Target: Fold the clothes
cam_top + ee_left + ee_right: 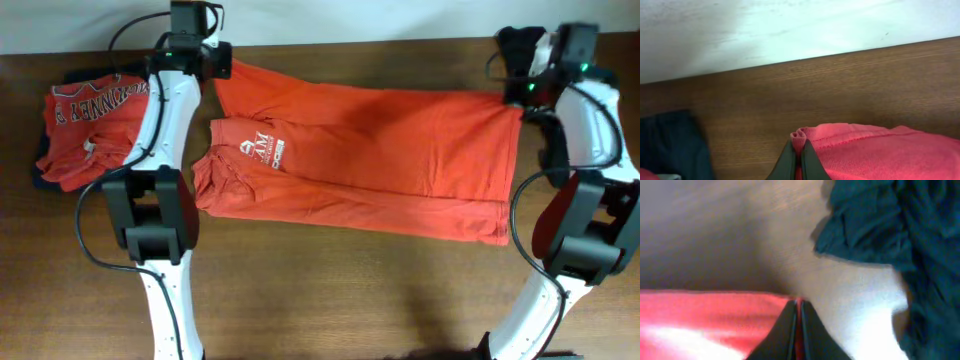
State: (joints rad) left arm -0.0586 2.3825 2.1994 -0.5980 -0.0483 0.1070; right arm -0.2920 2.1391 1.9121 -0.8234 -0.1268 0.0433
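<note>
An orange-red shirt (380,150) with a white logo lies spread across the middle of the wooden table, folded lengthwise. My left gripper (222,62) is shut on its far left corner; the left wrist view shows the jaws (799,150) pinching the bunched red hem (880,150). My right gripper (522,95) is shut on the shirt's far right corner; the right wrist view shows the jaws (799,311) clamped on the red edge (715,320).
A red printed shirt (90,125) lies on a dark garment at the far left. A dark cloth (520,45) is bunched at the back right, also in the right wrist view (900,240). A white wall (790,25) borders the table's back edge.
</note>
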